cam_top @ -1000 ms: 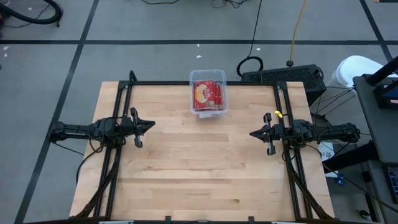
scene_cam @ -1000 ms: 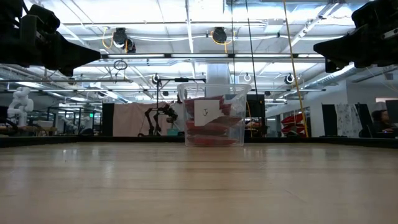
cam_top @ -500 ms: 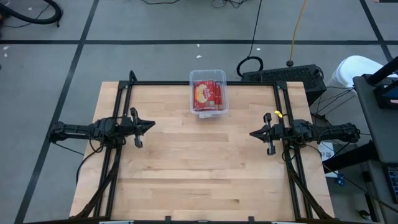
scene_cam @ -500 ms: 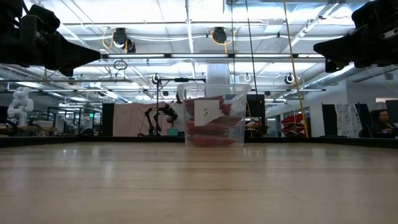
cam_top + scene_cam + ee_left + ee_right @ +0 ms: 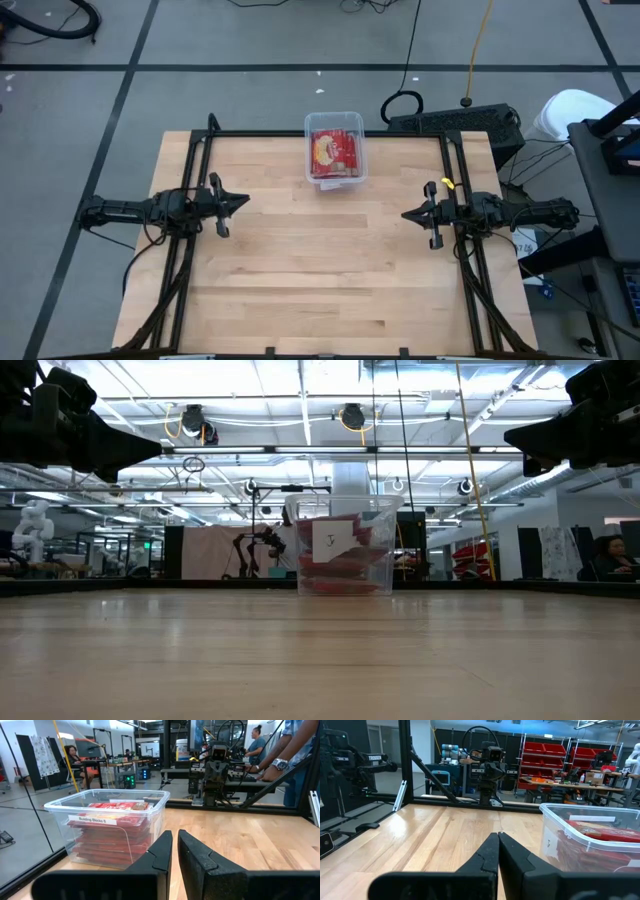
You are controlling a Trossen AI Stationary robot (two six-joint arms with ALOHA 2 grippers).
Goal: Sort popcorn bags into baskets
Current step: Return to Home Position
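Left gripper (image 5: 240,203): fingers nearly touching, only a thin slit between them, nothing held; raised above the left side of the table (image 5: 320,280), pointing across it toward the opposite side. Right gripper (image 5: 410,214): fingers pressed together, empty; raised above the right side, pointing back across the table, well apart from its counterpart. Tub (image 5: 336,148): clear plastic, rounded corners, upright at the middle of the table's far edge, farther back than both grippers and well apart from each; its long axis runs near-to-far across the table, one short end at the far rail, the other toward the table's middle. White label (image 5: 331,540) on the near end wall; strip label (image 5: 92,820) on the long wall that faces the left side. Popcorn bags (image 5: 334,150): red, stacked flat inside the tub, filling most of its height in the low view; the top one lies picture side up, its long axis in line with the tub's.
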